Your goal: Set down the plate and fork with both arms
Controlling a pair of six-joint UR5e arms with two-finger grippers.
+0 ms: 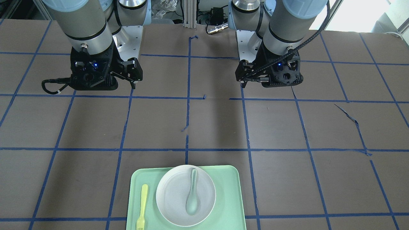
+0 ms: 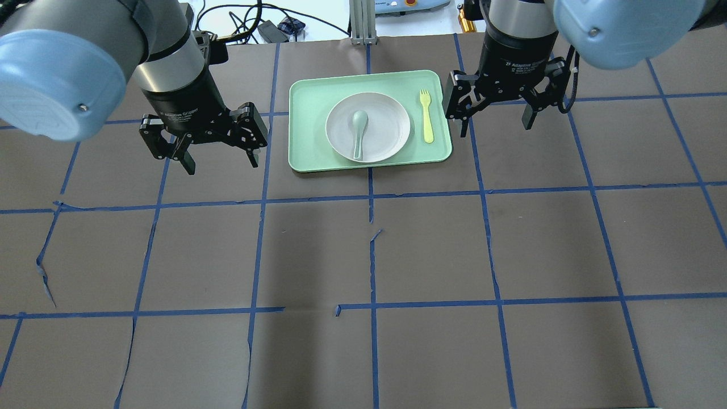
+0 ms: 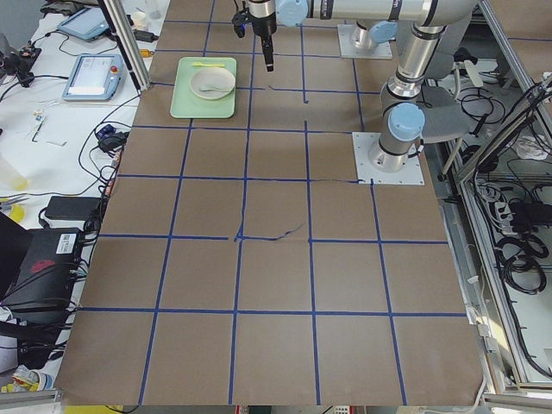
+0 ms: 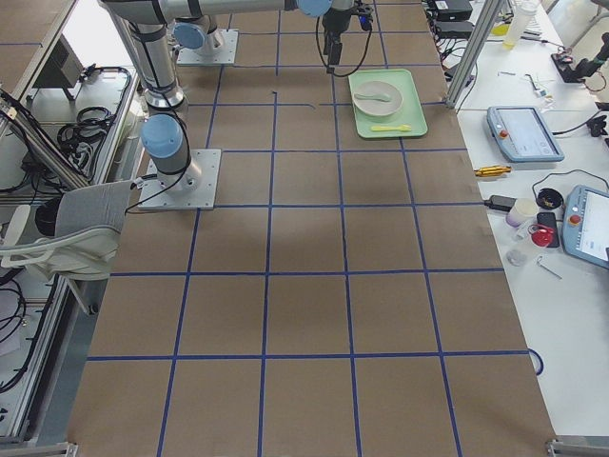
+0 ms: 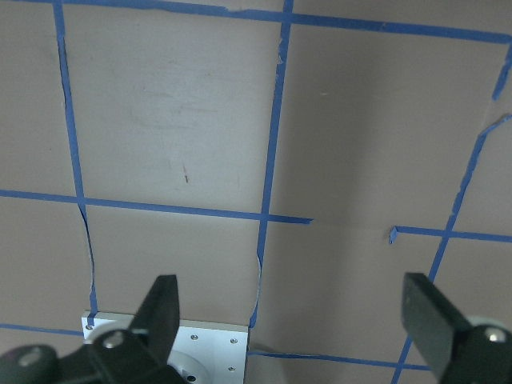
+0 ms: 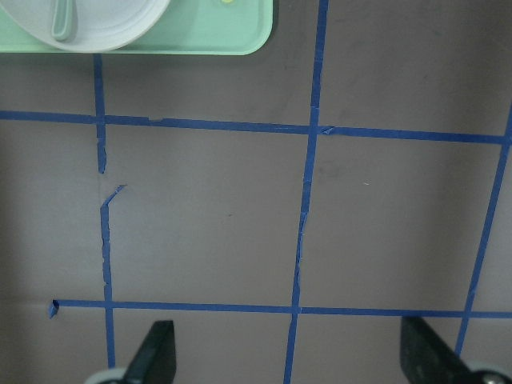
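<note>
The off-white plate (image 2: 391,126) lies on the mint-green tray (image 2: 306,113) at the table's far middle, with a grey-green spoon (image 2: 359,126) in it. The pale-yellow fork (image 2: 426,116) lies on the tray to the plate's right. My left gripper (image 2: 222,166) hangs open and empty above the table, left of the tray. My right gripper (image 2: 495,129) hangs open and empty just right of the tray, beside the fork. The front-facing view shows the plate (image 1: 172,191) and the fork (image 1: 142,204). The right wrist view shows the plate's edge (image 6: 120,20) above open fingers (image 6: 156,356).
The table is brown board with a grid of blue tape (image 2: 372,250), torn in places. The arm bases stand at the robot's side (image 1: 127,35). The left wrist view shows bare board and a base plate corner (image 5: 200,344).
</note>
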